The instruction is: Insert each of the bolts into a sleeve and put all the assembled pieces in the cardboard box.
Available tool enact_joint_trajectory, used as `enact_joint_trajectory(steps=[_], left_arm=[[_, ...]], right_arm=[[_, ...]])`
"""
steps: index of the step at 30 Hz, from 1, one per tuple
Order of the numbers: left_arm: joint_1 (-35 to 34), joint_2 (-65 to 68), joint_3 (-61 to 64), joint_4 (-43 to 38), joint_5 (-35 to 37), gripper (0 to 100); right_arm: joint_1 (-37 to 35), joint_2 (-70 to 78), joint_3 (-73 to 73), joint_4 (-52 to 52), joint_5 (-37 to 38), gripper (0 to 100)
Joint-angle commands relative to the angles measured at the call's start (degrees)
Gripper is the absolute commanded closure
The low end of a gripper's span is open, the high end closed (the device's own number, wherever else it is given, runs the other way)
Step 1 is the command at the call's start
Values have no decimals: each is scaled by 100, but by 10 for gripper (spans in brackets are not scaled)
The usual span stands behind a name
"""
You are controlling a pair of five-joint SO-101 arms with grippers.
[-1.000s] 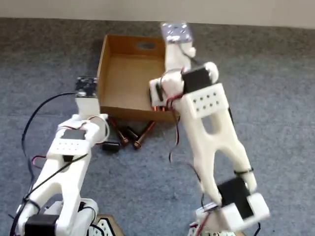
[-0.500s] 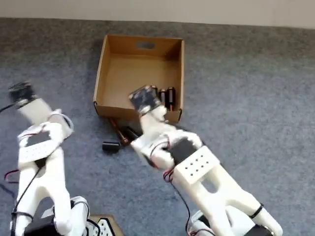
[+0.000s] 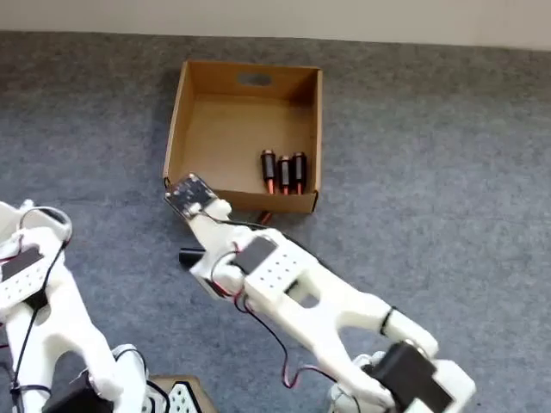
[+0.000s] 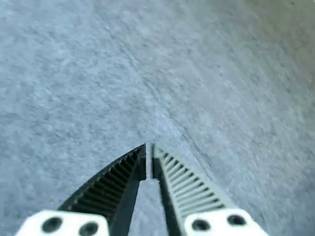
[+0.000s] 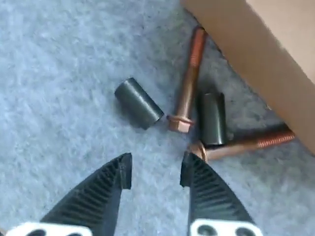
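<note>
A grey carpeted table surface (image 3: 430, 172) is spread beneath everything. The white right arm (image 3: 284, 275) is stretched across it from the near right corner towards the near wall of the box. The white left arm (image 3: 34, 301) is held well off to the left, away from the task's things.

An open brown cardboard box (image 3: 176, 129) is set at the far middle of the surface. Three assembled pieces (image 3: 283, 172), copper bolts pushed into black sleeves, are laid side by side on its floor against the right wall.

The right gripper (image 5: 155, 169) is held released, its black ribbed fingers (image 5: 113, 184) parted with nothing between them, just above the loose parts outside the box's near wall (image 5: 246, 54). The left gripper (image 4: 149, 147) is seen clenched over bare carpet, tips met and nothing grasped.

One loose copper hex-head bolt (image 5: 189, 78) is laid on the carpet beside the box wall. A second copper bolt (image 5: 246, 143) is laid along the foot of that wall. One short black cylindrical sleeve (image 5: 139, 103) is laid near the first bolt's head, and another black sleeve (image 5: 212, 118) is laid between the two bolts, just beside both heads.
</note>
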Motion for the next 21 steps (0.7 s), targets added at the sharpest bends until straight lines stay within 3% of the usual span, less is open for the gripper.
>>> enact_joint_trajectory(steps=[1,4,13,21], left_arm=[[-119,-171,-259,-141,448,838],[-127,-171,-259,-141,1143,822],[-127,-171,-259,-123,1169,822],[-127,-171,-251,-123,1169,822]], right_arm=[[-75,382,-611,-92,369,837],[-233,752,-936,-92,703,837],[-338,2070,-2053,-92,765,834],[-338,2818,-2352,-75,1442,839]])
